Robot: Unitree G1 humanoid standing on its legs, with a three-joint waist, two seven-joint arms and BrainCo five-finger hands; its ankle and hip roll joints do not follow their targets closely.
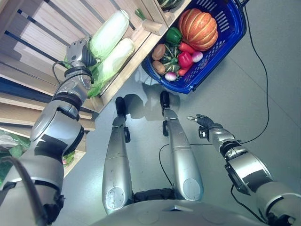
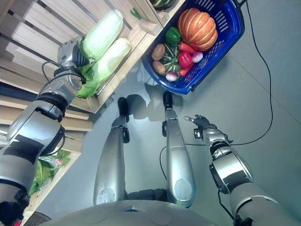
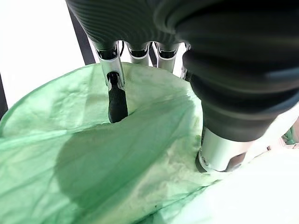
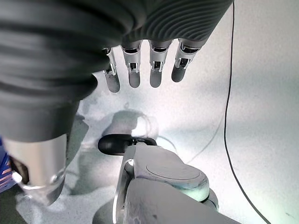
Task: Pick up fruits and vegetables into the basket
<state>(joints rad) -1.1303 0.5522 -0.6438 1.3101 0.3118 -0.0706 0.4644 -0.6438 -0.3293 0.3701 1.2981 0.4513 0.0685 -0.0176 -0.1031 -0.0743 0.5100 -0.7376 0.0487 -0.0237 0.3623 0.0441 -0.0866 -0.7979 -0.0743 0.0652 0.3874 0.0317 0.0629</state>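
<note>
Two pale green napa cabbages [image 1: 109, 33] [image 1: 115, 59] lie side by side on a slatted wooden shelf [image 1: 42, 28]. My left hand [image 1: 77, 52] rests on their leafy ends, fingers [image 3: 117, 100] half curled, one dark tip and the thumb touching a green leaf [image 3: 93, 163]. The blue basket [image 1: 230, 33] stands on the floor beside the shelf. It holds an orange pumpkin [image 1: 197, 28], a green pepper [image 1: 173, 35], a red pepper [image 1: 185, 59], two potatoes [image 1: 158, 51], a radish [image 1: 170, 75] and other small vegetables. My right hand [image 1: 203, 121] hangs open over the grey floor, its fingers [image 4: 134, 77] holding nothing.
The shelf's front rail [image 1: 131, 61] runs between the cabbages and the basket. A lower shelf holds bagged leafy greens [image 2: 47, 169]. A dark green vegetable [image 1: 169, 4] sits on the shelf beyond the basket. Grey floor [image 1: 263, 94] lies open to the right.
</note>
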